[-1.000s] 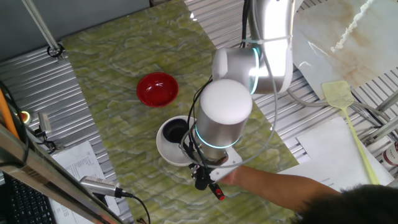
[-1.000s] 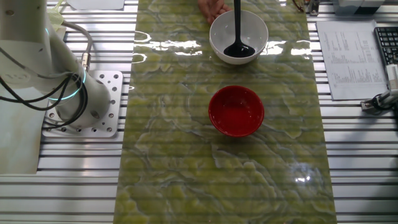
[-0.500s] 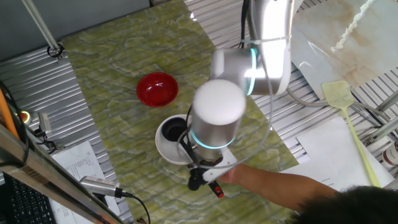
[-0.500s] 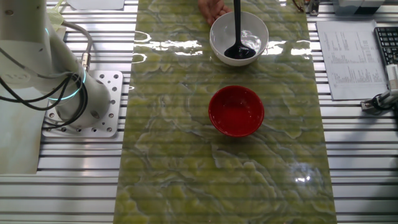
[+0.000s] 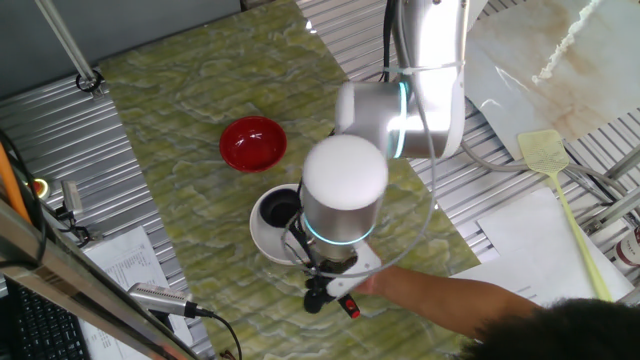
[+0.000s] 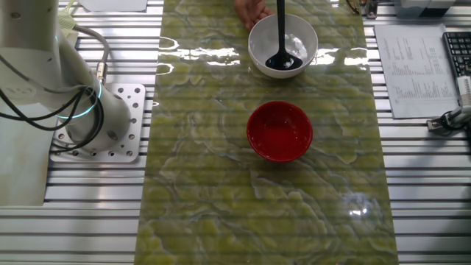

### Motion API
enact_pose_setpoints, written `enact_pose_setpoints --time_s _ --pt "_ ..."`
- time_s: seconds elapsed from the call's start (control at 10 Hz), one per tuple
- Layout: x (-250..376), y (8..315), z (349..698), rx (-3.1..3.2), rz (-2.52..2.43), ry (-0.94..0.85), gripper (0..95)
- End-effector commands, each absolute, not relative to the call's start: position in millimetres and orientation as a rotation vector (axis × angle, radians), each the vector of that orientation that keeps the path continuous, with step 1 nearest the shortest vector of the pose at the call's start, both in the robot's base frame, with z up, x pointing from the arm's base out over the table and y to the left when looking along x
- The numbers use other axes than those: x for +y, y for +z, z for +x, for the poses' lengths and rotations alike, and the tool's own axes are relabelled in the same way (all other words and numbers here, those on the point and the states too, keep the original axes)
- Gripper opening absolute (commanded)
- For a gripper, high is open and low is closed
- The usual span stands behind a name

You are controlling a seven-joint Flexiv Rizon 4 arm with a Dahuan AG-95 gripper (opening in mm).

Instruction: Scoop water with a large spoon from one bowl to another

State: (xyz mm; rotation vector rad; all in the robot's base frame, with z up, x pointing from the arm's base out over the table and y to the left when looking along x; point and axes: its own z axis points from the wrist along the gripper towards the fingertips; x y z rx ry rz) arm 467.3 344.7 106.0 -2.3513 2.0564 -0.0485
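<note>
The white bowl [image 5: 258,238] stands in front of the red bowl [image 5: 253,142] on the green marbled mat. The black ladle's scoop [image 5: 280,212] sits inside the white bowl. My gripper [image 5: 322,292] is below my wrist, mostly hidden by it, shut on the ladle's handle near its red tip [image 5: 350,307]. In the other fixed view the ladle [image 6: 280,51] stands nearly upright in the white bowl [image 6: 306,37], its handle running off the top edge. The red bowl [image 6: 280,131] is nearer the camera. My gripper is out of that view.
A person's arm [image 5: 450,300] reaches in by the white bowl; fingers [image 6: 250,10] show beside it. My arm's base [image 6: 81,103] stands left of the mat. A yellow fly swatter [image 5: 560,190], papers [image 6: 412,66] and a tool [image 5: 160,298] lie around the mat.
My wrist has shifted a little left and down in the one fixed view. The ladle's scoop has moved slightly inside the white bowl and looks smaller, as if tipped.
</note>
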Motion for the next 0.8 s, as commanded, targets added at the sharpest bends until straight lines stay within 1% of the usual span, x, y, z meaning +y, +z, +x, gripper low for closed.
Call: enact_pose_setpoints --time_s 0.1,0.3,0.4,0.8 --pt "343.3 104.8 467.6 2.063 -2.331 -0.045 38.0" --pt "343.3 103.8 467.8 2.067 -2.333 -0.056 38.0" --pt "343.2 103.2 467.8 2.076 -2.327 -0.062 19.0" --pt "342.7 97.3 468.4 2.092 -2.314 -0.07 19.0"
